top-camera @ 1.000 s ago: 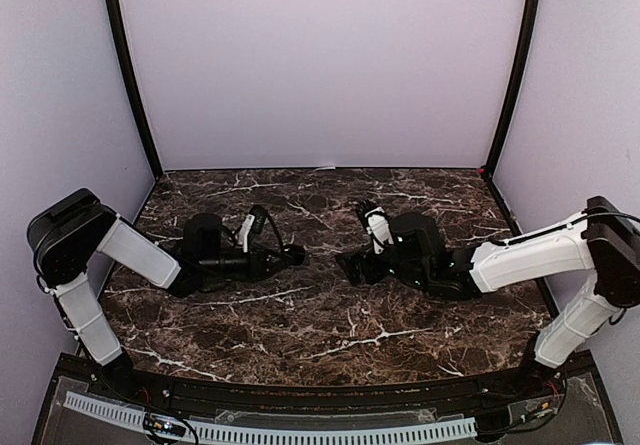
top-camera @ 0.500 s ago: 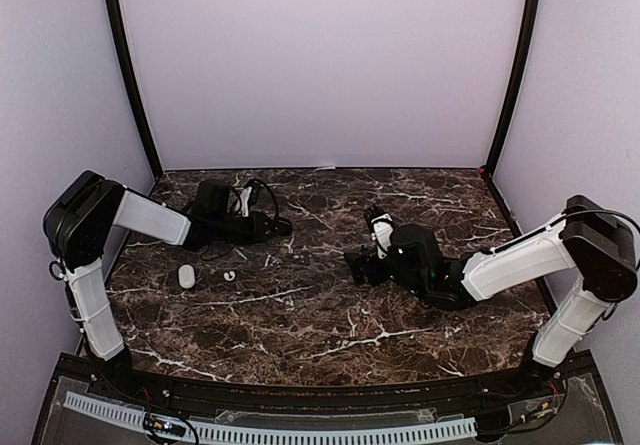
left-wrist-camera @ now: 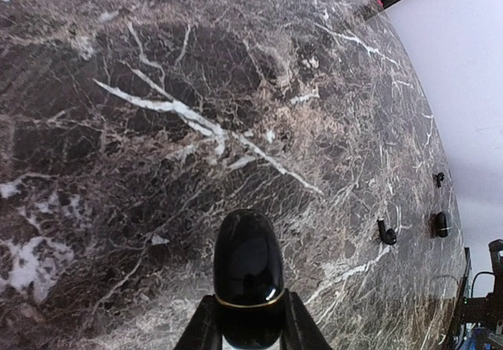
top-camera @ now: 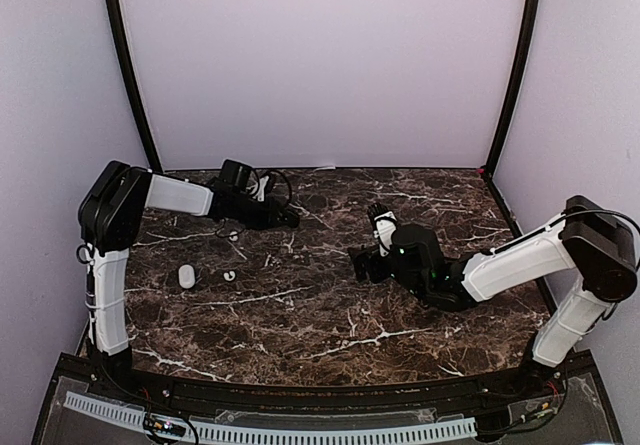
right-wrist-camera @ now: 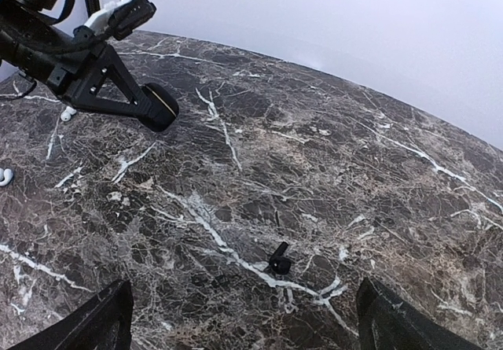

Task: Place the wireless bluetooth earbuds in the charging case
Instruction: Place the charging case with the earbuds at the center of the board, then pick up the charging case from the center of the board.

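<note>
My left gripper point(top-camera: 291, 219) is shut on a glossy black charging case with a gold band point(left-wrist-camera: 248, 275) and holds it just above the marble at the back left. It also shows in the right wrist view point(right-wrist-camera: 159, 106). My right gripper point(top-camera: 360, 265) hovers low at mid-table with its jaws wide open and empty point(right-wrist-camera: 244, 287). One black earbud point(right-wrist-camera: 278, 262) lies on the table between and just ahead of its fingers. One more black earbud and a black oblong case lie further right. A white earbud point(top-camera: 229, 276) lies at the left.
A white pebble-like case point(top-camera: 186, 276) lies closed on the marble table point(top-camera: 320, 335) at the left, beside the white earbud. Another white earbud point(right-wrist-camera: 69, 114) lies under the left arm. Lilac walls and black corner posts point(top-camera: 128, 65) close in the table.
My left arm has swung toward the back left with the black case in its grip, uncovering the white case and white earbud. The right gripper has barely moved.
</note>
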